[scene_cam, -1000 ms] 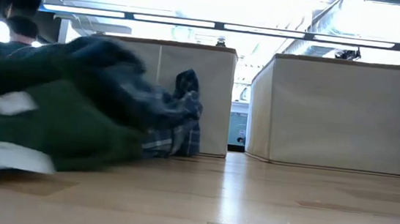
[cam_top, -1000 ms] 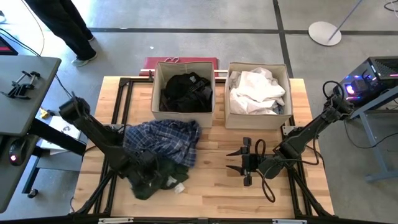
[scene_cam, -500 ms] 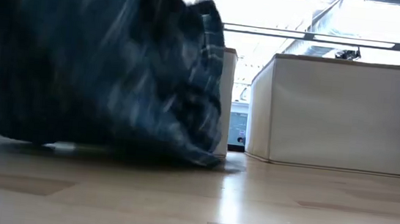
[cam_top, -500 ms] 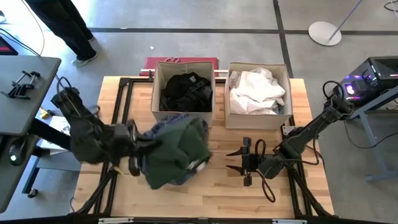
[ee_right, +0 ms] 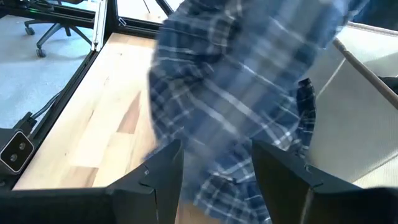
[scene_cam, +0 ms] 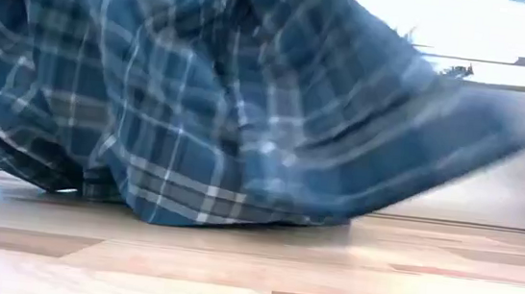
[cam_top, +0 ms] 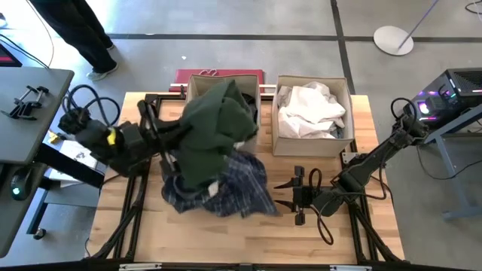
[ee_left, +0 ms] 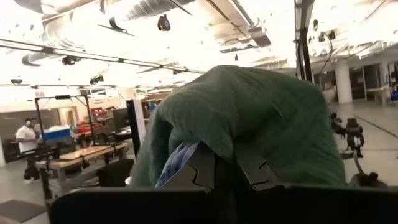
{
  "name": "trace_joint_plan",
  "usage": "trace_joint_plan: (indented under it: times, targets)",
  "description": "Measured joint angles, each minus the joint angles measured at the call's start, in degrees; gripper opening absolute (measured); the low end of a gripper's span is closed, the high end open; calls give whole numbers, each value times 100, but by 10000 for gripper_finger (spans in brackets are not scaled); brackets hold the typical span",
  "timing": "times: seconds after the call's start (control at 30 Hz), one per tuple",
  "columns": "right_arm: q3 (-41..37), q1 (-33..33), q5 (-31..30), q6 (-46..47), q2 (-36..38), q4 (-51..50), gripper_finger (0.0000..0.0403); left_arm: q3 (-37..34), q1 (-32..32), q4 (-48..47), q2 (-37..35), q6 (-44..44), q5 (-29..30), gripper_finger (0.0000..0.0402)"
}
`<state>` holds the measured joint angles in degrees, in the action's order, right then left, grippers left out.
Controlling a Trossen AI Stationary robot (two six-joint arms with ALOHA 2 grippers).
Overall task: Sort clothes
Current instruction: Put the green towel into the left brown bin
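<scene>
My left gripper point(ee_left: 227, 157) is raised at the table's left middle and shut on a dark green piece point(cam_top: 215, 129), which drapes over it and hides it in the high view. A blue plaid shirt point(cam_top: 235, 188) hangs with the green piece and fills the low view point(scene_cam: 200, 93). The green piece covers most of the left beige box point(cam_top: 197, 84). The right beige box point(cam_top: 280, 143) holds white clothes point(cam_top: 310, 109). My right gripper point(cam_top: 285, 194) waits open at the right, well above the table, with the plaid shirt point(ee_right: 236, 93) just in front of it. My left gripper is shut on the dark green piece, whose cloth point(ee_left: 249, 118) falls over both fingers point(ee_left: 208, 167) and hides the place of contact. A strip of plaid point(ee_left: 177, 162) shows beside the fingers. The fingers point about level toward the boxes. The bundle hangs slack, the plaid shirt's lower end point(scene_cam: 164, 213) on the table.
Bare wood point(cam_top: 151, 233) lies along the table's near edge. A red flat thing point(cam_top: 181, 75) lies behind the left box. A person's legs point(cam_top: 83, 34) stand on the floor at the far left, beside a side desk point(cam_top: 26, 98).
My left gripper has risen from the table's near left and gone toward the boxes, tipping from pointing down to about level. It has lifted the dark green piece up over the left box. The plaid shirt has come up with it, and its lower part has swung toward the right.
</scene>
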<state>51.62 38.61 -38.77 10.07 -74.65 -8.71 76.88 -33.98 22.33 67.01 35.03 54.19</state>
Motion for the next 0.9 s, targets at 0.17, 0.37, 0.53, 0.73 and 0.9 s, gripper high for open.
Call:
trace_joint_plan:
  times: [0.17,0.37,0.53,0.73,0.9]
  targets:
    - [0,0,-2,-4,0,-2,179,0,108,-440,110,-252,30,1]
    - [0,0,0,-4,0,-4,179,0,-90,-975,284,-1118,36,1]
    - [0,0,-2,-4,0,-4,179,0,-538,-1347,534,-1994,37,1]
    - [0,0,-2,4,0,-5,179,0,-901,-3118,825,-3992,219,4]
    - [0,0,-1,-1,0,-4,179,-44,-994,-5669,1306,-7092,-407,15]
